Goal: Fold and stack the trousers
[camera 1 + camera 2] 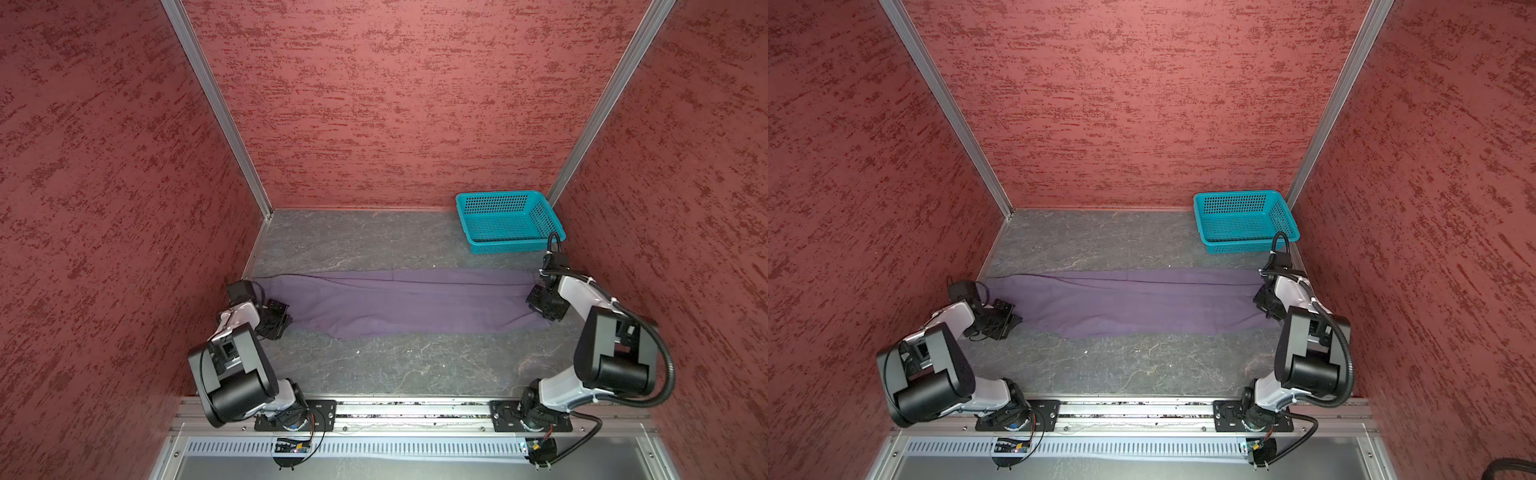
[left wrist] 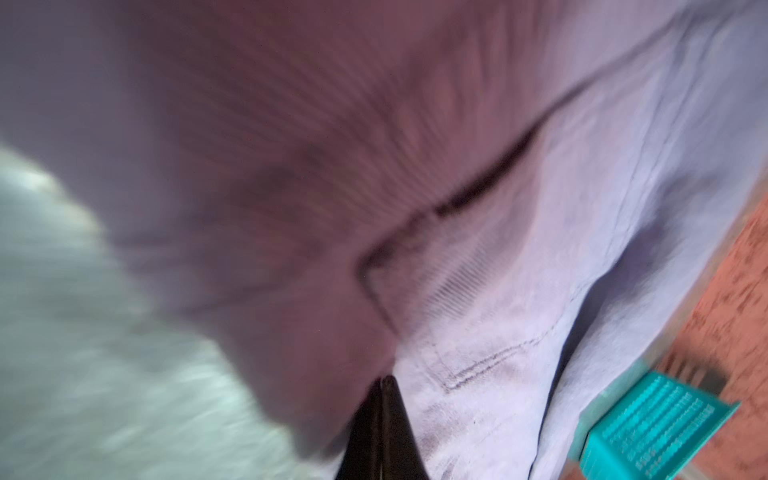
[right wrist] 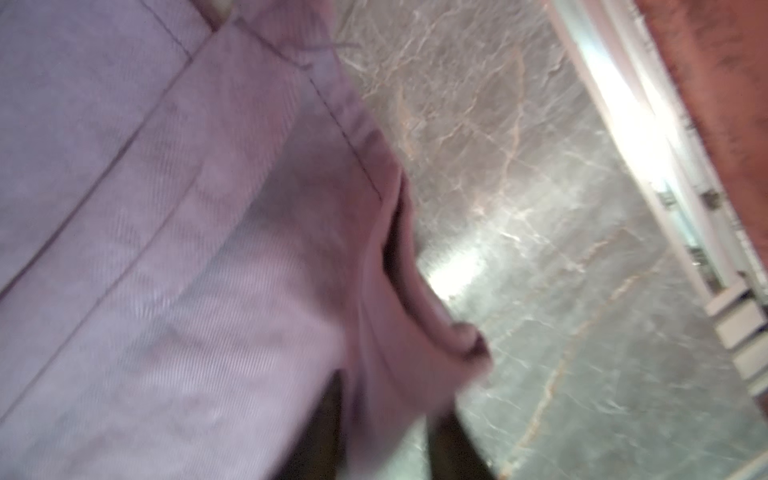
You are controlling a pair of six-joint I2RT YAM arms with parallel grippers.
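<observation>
The muted-purple trousers lie flat as one long strip across the middle of the table, in both top views. My left gripper sits low at the strip's left end. In the left wrist view its jaws are pressed together, shut on nothing, just over the trousers. My right gripper is at the strip's right end. In the right wrist view its jaws stand apart, open, with a stitched hem of the cloth lying loose between the two dark fingers.
A teal perforated basket stands empty in the far right corner, just beyond the right arm. Red textured walls close in the table on three sides. Grey marbled tabletop runs in front of the trousers, to the metal rail.
</observation>
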